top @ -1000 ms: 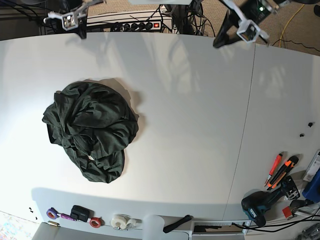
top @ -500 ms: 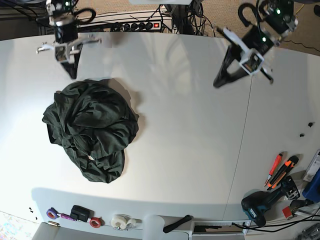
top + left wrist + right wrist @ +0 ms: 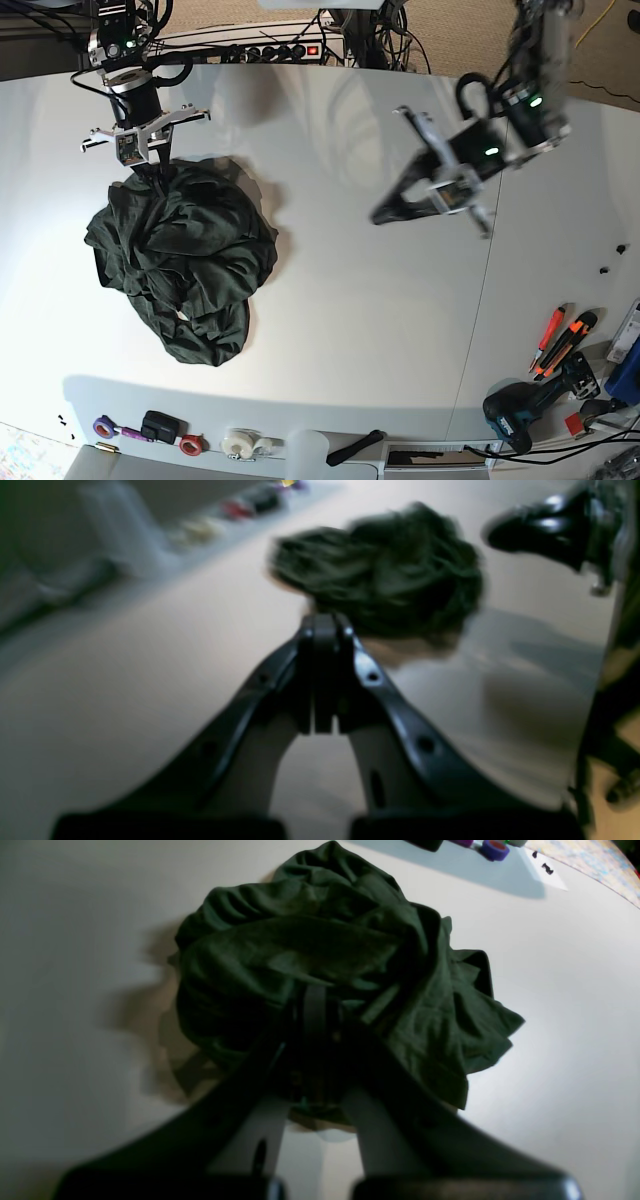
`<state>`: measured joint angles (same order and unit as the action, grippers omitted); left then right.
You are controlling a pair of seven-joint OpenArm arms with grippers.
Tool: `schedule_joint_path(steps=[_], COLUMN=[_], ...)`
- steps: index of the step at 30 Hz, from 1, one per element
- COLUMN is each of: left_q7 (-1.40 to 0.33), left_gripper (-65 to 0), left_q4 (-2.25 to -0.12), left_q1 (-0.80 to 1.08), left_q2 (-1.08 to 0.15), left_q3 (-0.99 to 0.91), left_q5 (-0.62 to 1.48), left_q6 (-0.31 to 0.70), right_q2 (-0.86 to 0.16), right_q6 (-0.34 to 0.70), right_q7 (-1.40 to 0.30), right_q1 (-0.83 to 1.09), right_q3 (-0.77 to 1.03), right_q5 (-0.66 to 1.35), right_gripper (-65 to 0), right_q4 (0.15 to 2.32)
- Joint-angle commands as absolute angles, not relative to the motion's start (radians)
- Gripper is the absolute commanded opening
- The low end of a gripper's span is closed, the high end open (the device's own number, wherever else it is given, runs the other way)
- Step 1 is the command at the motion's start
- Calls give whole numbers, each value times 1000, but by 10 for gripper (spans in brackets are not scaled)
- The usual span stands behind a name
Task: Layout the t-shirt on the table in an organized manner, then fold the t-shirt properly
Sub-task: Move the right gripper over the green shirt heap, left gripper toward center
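the t-shirt (image 3: 178,268) lies crumpled in a dark green heap on the table (image 3: 360,320), toward the table's left side in the base view, well in from every edge, with folds piled over one another and no sleeve or hem laid out flat. the right gripper (image 3: 152,178) hangs point-down above the far rim of that heap; in the right wrist view its jaws stand pressed together, tips well above the cloth (image 3: 350,965), but whether any fabric is pinched between them cannot be told, since the tips are dark against the dark folds. the left gripper (image 3: 382,215) is over bare tabletop near the middle of the table, well apart from the shirt, tilted low with its tips aimed toward the heap; in the left wrist view its jaws meet with no gap and carry nothing, and the shirt (image 3: 380,575) shows blurred beyond them. a thin dark seam (image 3: 490,270) runs across the tabletop beneath that arm. along the near edge sit rolls of tape (image 3: 240,441) and a small black object (image 3: 160,426); near the right near corner lie orange-handled tools (image 3: 560,342) and a dark teal power drill (image 3: 525,408). behind the far edge a power strip (image 3: 275,50) with a red switch is visible among cables.
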<state>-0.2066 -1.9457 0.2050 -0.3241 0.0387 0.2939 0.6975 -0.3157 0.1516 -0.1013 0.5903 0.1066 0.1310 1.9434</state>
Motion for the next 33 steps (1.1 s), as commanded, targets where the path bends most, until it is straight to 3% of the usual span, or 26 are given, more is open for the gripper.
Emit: schedule_joint_path(steps=[1,4,5,7,9,13,18,25,33], left_q7=[-187,-187,-187,-188,-199,-238,-523,-504,-431], left_gripper=[-650,-650,-604,-492,-429,-428,-428,-428,-428], left_q4=[-1917,-1794,-1766,-1732,-1729,-1730,-1730,-1730,-1730], left_q1=[165,66,37,-10,-39,-55,-56,-49,28], left_q2=[-330,-329,-329,-327,-324,-294,-231,-204,-184], left_q3=[78,211,248,312,357,378,378,377,377], left_q5=[298,239,221,200,197,202,200,76,-37], left_q6=[698,698,698,689,597,464,354,268,226], right_q2=[-324,-324,-324,-324,-324,-324,-318,-241,-238], right_q6=[149,149,149,148,145,122,113,108,90], right_q7=[-76,-77,-80,-80,-79,-80,-79,-76,-76], right_q1=[590,590,590,590,588,580,579,540,532], right_q3=[113,113,113,113,113,113,113,113,112], right_q5=[115,33,13,-1,-1,-1,-1,-1,-1], right_gripper=[-650,-650,-646,-516,-448,-447,-447,-447,-448], right_q4=[1960,1960,1960,1960,1960,1960,1960,1960,1960])
